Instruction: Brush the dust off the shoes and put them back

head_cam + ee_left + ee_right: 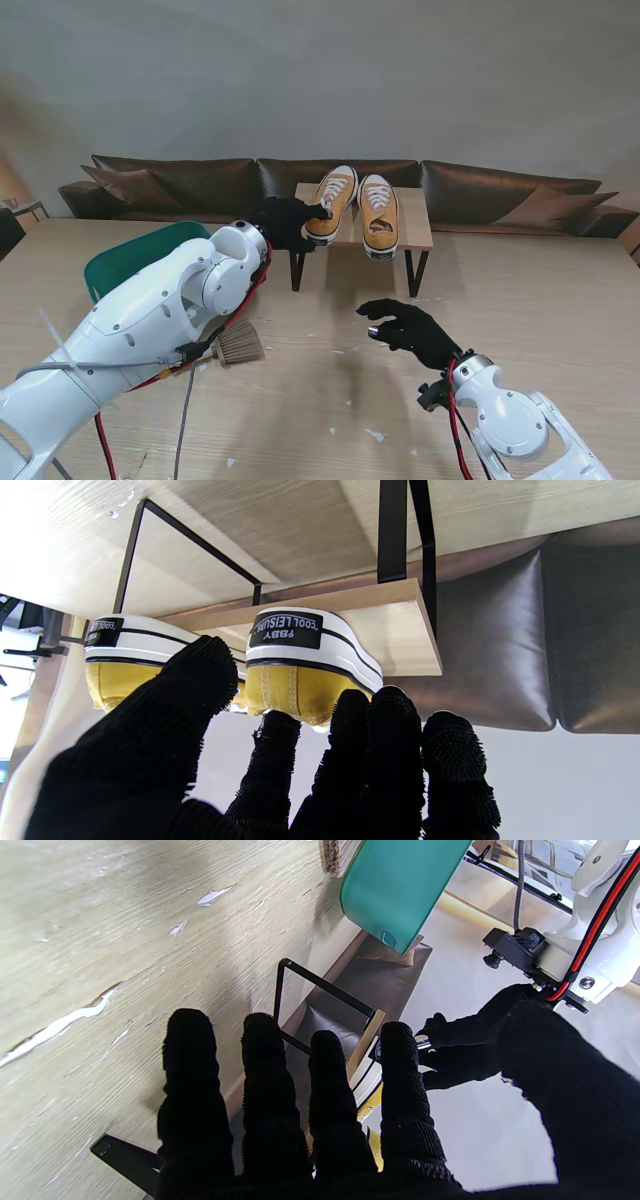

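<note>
Two mustard-yellow shoes are sitting side by side on the small wooden rack (415,232) at the far side of the table (330,400), toes pointing away from me, white laces showing. The left shoe (333,203) is getting the attention: the left hand (283,221), gloved in black, is reaching in at its heel end, fingers (370,740) lying close together along the heel collar and the thumb (200,675) standing apart between the two heels. Whether it is actually gripping the shoe, I cannot tell. The right shoe (379,213) is resting just beside it, untouched.

From the left wrist camera the heel patches are reading clearly, though inverted: "COOL LEISURE" on a black label (286,629) across the white rubber band, with smaller letters beside it that look like "YBBY". The second heel is carrying the same patch, partly cut off.

The right hand (410,330) is hovering over the table, well apart from the rack, fingers (260,1075) loosely side by side, holding nothing.

A brush (238,344) is lying on the table under the left arm, and a green basket (130,258) is lying beyond it. White flecks are dotting the tabletop.
</note>
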{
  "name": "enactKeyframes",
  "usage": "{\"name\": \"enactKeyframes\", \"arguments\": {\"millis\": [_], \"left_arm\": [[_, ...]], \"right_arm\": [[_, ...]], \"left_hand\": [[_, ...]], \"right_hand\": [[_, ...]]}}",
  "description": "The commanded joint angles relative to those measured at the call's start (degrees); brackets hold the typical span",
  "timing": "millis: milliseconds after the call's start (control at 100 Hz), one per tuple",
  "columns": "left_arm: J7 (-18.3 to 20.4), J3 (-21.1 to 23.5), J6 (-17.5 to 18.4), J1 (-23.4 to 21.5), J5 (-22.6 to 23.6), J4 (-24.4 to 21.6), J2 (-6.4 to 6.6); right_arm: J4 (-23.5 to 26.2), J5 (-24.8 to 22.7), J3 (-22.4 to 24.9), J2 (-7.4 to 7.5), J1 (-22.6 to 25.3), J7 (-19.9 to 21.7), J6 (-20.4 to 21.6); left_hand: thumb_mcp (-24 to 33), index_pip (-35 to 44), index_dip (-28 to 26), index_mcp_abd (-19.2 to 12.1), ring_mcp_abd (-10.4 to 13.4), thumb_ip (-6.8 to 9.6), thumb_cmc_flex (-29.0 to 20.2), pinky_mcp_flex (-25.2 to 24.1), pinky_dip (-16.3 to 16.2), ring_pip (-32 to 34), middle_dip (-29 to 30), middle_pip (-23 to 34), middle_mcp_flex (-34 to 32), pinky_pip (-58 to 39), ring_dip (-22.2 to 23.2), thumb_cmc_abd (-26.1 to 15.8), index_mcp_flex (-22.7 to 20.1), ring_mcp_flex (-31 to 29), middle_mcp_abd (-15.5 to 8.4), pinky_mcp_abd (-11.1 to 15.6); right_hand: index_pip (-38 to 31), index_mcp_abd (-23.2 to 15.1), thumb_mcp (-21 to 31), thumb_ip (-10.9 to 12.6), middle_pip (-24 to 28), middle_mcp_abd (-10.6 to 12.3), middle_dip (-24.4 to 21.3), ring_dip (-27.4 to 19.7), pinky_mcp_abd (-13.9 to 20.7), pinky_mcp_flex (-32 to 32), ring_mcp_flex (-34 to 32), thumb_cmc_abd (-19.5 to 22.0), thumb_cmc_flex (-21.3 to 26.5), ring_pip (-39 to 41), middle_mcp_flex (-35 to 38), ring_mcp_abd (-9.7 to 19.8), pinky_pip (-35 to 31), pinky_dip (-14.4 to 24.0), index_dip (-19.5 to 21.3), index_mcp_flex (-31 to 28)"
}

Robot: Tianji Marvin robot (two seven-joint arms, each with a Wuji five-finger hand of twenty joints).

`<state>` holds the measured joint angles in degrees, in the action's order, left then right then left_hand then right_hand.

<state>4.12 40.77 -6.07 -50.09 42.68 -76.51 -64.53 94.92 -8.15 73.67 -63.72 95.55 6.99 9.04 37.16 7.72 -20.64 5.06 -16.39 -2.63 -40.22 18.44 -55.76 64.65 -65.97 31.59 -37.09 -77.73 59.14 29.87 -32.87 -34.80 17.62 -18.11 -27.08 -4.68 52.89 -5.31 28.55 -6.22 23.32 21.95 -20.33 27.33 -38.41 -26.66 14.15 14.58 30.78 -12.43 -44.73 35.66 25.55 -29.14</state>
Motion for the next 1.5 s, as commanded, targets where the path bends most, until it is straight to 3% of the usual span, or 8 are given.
{"name": "enactKeyframes", "arguments": {"millis": [0,340,430,580,800,1070,1230,1490], "left_arm": [[0.5,-0.4,-0.2,0.0,-0.8,1.4,-0.90],[-0.6,-3.3,-0.8,1.2,-1.0,4.0,-1.54],[-2.0,-4.2,-0.9,1.8,-1.3,5.6,-2.06],[-4.9,-5.9,-1.0,2.6,-1.6,8.5,-3.07],[-9.7,-7.1,-0.8,2.9,-2.1,11.8,-4.53],[-15.1,-6.2,-0.1,2.0,-0.3,12.5,-5.06],[-20.3,-4.6,1.7,1.1,2.2,12.3,-5.05],[-23.4,-1.3,3.7,-1.2,6.6,8.7,-3.74]], "right_arm": [[0.1,0.1,-0.1,-0.12,0.1,0.9,-0.1],[0.0,0.9,-0.1,-0.16,0.1,1.1,-0.3],[0.0,1.2,-0.1,-0.18,0.1,1.1,-0.4],[0.0,1.6,-0.1,-0.20,0.1,1.2,-0.5],[0.0,2.0,0.0,-0.21,0.2,1.4,-0.9],[-0.2,2.5,-0.2,-0.25,0.1,1.5,-1.0],[-0.2,2.6,-0.2,-0.23,0.1,1.7,-1.1],[-0.5,2.8,-0.5,-0.25,0.0,1.7,-1.1]], "left_hand": [[1.3,4.8,-2.0,-1.3,0.4,-1.40,-0.5,0.6,-1.0,2.6,-0.8,1.1,-0.3,-3.5,0.7,2.2,-4.6,-3.1,0.3,0.7],[4.7,14.9,-12.4,0.0,1.7,-2.15,-1.1,2.9,0.0,4.4,-2.4,4.1,-2.1,-4.6,-0.1,3.7,-10.5,-5.6,0.0,0.8],[3.1,21.1,-20.5,-0.5,2.2,-5.53,-4.0,4.2,0.7,5.7,-3.7,5.9,-3.1,-5.5,-0.4,6.3,-11.2,-6.9,-0.4,0.7],[-1.5,40.3,-27.3,-0.9,2.9,-6.21,-9.7,6.6,1.7,7.5,-5.2,8.6,-4.8,-7.3,-1.0,9.0,-9.7,-9.0,-1.2,0.6],[3.3,62.7,-33.2,2.2,3.7,-7.44,-9.8,10.2,3.8,9.9,-6.2,12.3,-8.1,-9.8,-2.3,9.9,-11.4,-12.9,-2.6,0.1],[8.2,67.4,-34.5,6.2,4.3,-8.22,-8.3,14.9,7.4,11.6,-13.7,13.4,-14.0,-13.2,-4.5,10.1,-12.4,-18.4,-4.3,-0.1],[9.2,68.0,-34.5,8.2,2.5,-7.91,-9.7,17.8,12.9,7.0,-11.9,7.6,-22.5,-15.1,-7.8,10.7,-12.6,-24.0,-6.7,-0.2],[8.9,67.9,-33.4,7.7,3.6,-7.68,-11.0,24.2,17.8,1.0,-7.1,1.4,-31.0,-12.5,-9.6,12.8,-14.3,-31.2,-9.2,-2.0]], "right_hand": [[0.2,-1.4,-1.0,1.3,0.4,1.1,-0.5,-0.2,1.3,-12.6,-1.0,1.5,-1.7,0.0,1.0,0.4,0.5,0.9,-0.9,1.5],[0.1,-1.3,-0.8,1.3,0.5,1.0,-0.5,-0.1,1.2,-12.6,-1.0,1.5,-1.6,0.0,1.2,0.2,0.5,0.9,-0.9,1.3],[0.1,-1.3,-0.8,1.3,0.5,1.1,-0.5,-0.1,1.3,-12.6,-1.0,1.6,-1.6,0.0,1.2,0.2,0.5,0.9,-0.9,1.3],[0.0,-1.1,-0.7,1.3,0.5,1.0,-0.5,-0.1,1.3,-12.6,-1.0,1.6,-1.6,0.0,1.3,0.2,0.6,0.9,-0.9,1.3],[-0.1,-0.3,-0.5,1.3,0.5,0.8,-0.5,-0.1,1.2,-12.6,-1.1,1.7,-1.5,0.0,1.3,0.2,0.6,0.9,-0.9,1.1],[-0.3,-0.4,-0.3,1.3,0.6,0.7,-0.5,-0.1,1.2,-12.6,-1.2,1.9,-1.4,0.0,1.5,0.2,0.7,1.0,-1.0,1.1],[-0.4,-0.2,-0.3,1.3,0.6,0.7,-0.5,-0.1,1.2,-12.6,-1.2,2.1,-1.4,0.0,1.5,0.2,0.7,1.0,-1.0,1.0],[-0.5,-0.1,-0.2,1.3,0.6,0.6,-0.5,-0.1,1.2,-12.5,-1.2,2.3,-1.3,0.1,1.6,0.2,0.7,1.0,-1.1,0.9]]}}
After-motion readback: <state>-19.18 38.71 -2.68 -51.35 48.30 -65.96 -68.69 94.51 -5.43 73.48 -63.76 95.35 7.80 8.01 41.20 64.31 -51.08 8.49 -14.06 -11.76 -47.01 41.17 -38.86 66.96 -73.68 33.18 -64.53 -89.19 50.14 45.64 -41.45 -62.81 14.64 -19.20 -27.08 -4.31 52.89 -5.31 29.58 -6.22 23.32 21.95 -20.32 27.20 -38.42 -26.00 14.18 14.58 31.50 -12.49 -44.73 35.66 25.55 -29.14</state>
